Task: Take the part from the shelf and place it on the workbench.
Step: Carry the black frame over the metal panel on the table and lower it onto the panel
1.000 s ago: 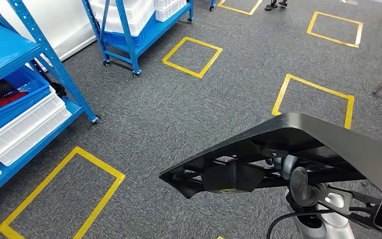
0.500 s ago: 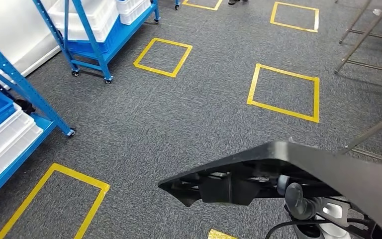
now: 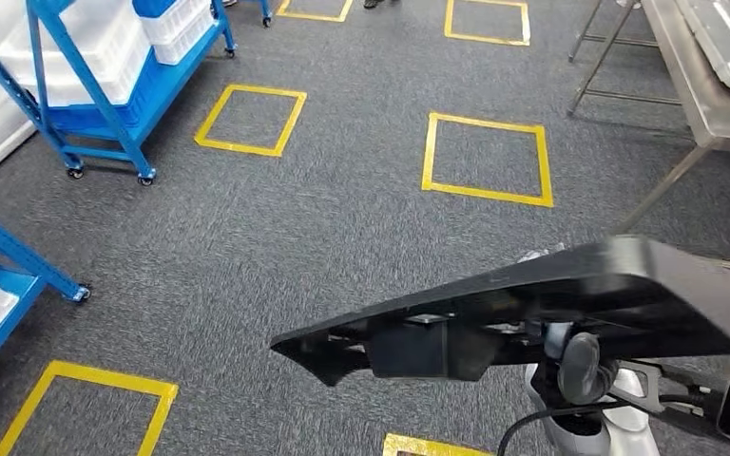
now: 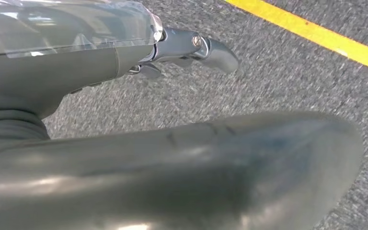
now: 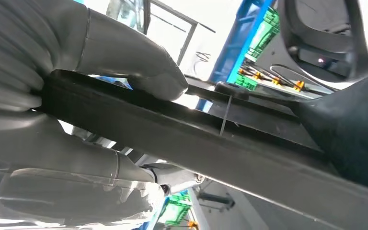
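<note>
Part [image 3: 532,304], a long black moulded panel, fills lower right of head view, clamped by right hand [image 5: 52,124], fingers [image 5: 139,72] closed over its edge. Left hand [image 4: 124,48] above carpet, fingers apart, holding nothing. Steel counter [image 3: 703,104] upper right; blue shelf [image 3: 86,76] upper left.

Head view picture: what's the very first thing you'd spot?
The big black part fills the lower right, close to the camera; in the right wrist view the right hand grips its edge. Behind it, yellow tape squares mark the grey carpet. A blue shelf with white bins stands at the upper left, and a metal workbench at the upper right.
</note>
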Tool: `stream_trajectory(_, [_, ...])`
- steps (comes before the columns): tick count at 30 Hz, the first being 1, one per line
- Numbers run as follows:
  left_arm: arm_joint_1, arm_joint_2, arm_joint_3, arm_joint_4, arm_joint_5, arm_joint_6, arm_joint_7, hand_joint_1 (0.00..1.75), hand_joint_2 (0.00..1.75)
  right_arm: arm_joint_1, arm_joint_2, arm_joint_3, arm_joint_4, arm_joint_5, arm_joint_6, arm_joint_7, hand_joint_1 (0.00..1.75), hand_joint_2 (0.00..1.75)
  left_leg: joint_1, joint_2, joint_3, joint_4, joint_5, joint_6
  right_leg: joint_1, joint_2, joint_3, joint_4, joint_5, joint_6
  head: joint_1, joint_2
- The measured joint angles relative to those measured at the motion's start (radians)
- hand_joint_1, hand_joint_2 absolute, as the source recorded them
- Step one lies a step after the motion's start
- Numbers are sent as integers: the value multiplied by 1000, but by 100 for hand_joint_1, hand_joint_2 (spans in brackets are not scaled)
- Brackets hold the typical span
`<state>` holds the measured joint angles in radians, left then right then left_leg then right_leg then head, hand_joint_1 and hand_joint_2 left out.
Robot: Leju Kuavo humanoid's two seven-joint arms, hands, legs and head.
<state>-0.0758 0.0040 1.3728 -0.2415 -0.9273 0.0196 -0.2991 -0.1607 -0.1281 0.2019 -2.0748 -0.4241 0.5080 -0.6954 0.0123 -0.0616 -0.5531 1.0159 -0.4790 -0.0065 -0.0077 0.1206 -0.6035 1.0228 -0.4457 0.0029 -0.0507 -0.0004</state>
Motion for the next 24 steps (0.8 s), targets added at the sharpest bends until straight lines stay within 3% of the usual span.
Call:
stream_trajectory(1, [-2, 0, 0, 0, 2, -1, -3, 0, 0, -5, -3, 2, 0, -5, -2, 0, 175, 175, 0, 10, 1, -4, 4, 7, -1, -4, -3, 2, 0, 6, 0, 0])
stream_trajectory(2, [-3, 0, 0, 0, 4, -2, -4, 0, 0, -11, -6, 3, 0, -7, -3, 0, 175, 175, 0, 20, 2, -9, 8, 15, -1, -23, -10, 14, -9, 10, 0, 0])
stream_trajectory(3, [-3, 0, 0, 0, 5, -3, -5, 0, 0, -16, -9, 4, 0, -9, -4, -1, 175, 175, 0, 31, 2, -13, 11, 22, 1, -50, -25, 46, -30, 13, 0, 0])
stream_trajectory(5, [0, 0, 0, 0, 6, -4, -6, 0, 0, -24, -12, 7, 1, -11, -4, -1, 175, 175, -3, 54, 1, -16, 12, 30, 1, -102, -82, 164, -93, 17, 0, 0])
stream_trajectory(7, [4, 0, 1, 0, 7, -4, -7, 0, 0, -26, -15, 8, 3, -11, -4, -1, 175, 175, -7, 79, -1, -16, 11, 32, 0, -114, -134, 271, -130, 21, 0, 0])
stream_trajectory(8, [4, 0, 1, 0, 8, -5, -8, 0, 0, -27, -16, 9, 5, -12, -4, -1, 175, 175, -9, 91, -1, -15, 10, 32, 0, -115, -136, 277, -123, 20, 0, 0])
stream_trajectory(9, [3, 0, 2, 0, 12, -7, -11, 0, 0, -30, -17, 9, 6, -13, -4, 0, 175, 175, -10, 102, 0, -15, 9, 32, 1, -119, -116, 243, -99, 18, 0, 0])
stream_trajectory(11, [0, 0, 3, 0, 22, -11, -20, 0, 0, -43, -22, 13, 7, -21, -8, 10, 175, 175, -13, 120, 4, -15, 6, 30, 7, -151, -40, 104, -39, 7, 0, 0])
stream_trajectory(12, [0, 0, 4, 0, 29, -13, -25, 0, 0, -55, -25, 19, 8, -28, -15, 21, 175, 175, -16, 130, 5, -15, 4, 26, 14, -171, -8, 44, -21, -1, 0, 0])
stream_trajectory(14, [-2, 0, 8, 0, 43, -19, -33, 0, 0, -83, -31, 34, 8, -49, -36, 44, 175, 175, -19, 148, 7, -14, 0, 19, 24, -189, 15, -7, -15, -12, 0, 0])
stream_trajectory(16, [-5, 0, 13, 0, 55, -22, -39, 0, 0, -103, -40, 49, 9, -68, -59, 59, 175, 175, -21, 165, 8, -13, -5, 10, 24, -170, 15, -15, -11, -20, 0, 0])
stream_trajectory(18, [-9, 0, 20, 0, 63, -19, -38, 0, 0, -115, -46, 61, 9, -78, -74, 65, 175, 175, -18, 140, -1, 17, -26, -1, 18, -151, 21, -26, -5, -28, 0, 0])
stream_trajectory(20, [-7, 0, 28, 0, 63, -8, -32, 0, 0, -125, -48, 73, 12, -85, -86, 67, 175, 175, -13, 95, -47, 121, -81, -10, 15, -132, 25, -32, -2, -34, 0, 0])
stream_trajectory(22, [0, 2, 31, 0, 53, 5, -19, 0, 0, -131, -48, 86, 18, -94, -105, 75, 175, 175, -8, 79, -104, 233, -121, -17, 14, -108, 25, -30, -2, -37, 0, 0])
stream_trajectory(23, [2, 4, 32, 0, 48, 11, -13, 0, 0, -133, -47, 89, 20, -99, -115, 83, 175, 175, -5, 76, -116, 251, -115, -19, 14, -95, 25, -29, -2, -37, 0, 0])
stream_trajectory(24, [3, 7, 32, 0, 43, 16, -8, 0, 0, -134, -47, 92, 21, -105, -123, 94, 175, 175, -2, 74, -111, 232, -91, -22, 12, -82, 26, -26, -4, -35, 0, 0])
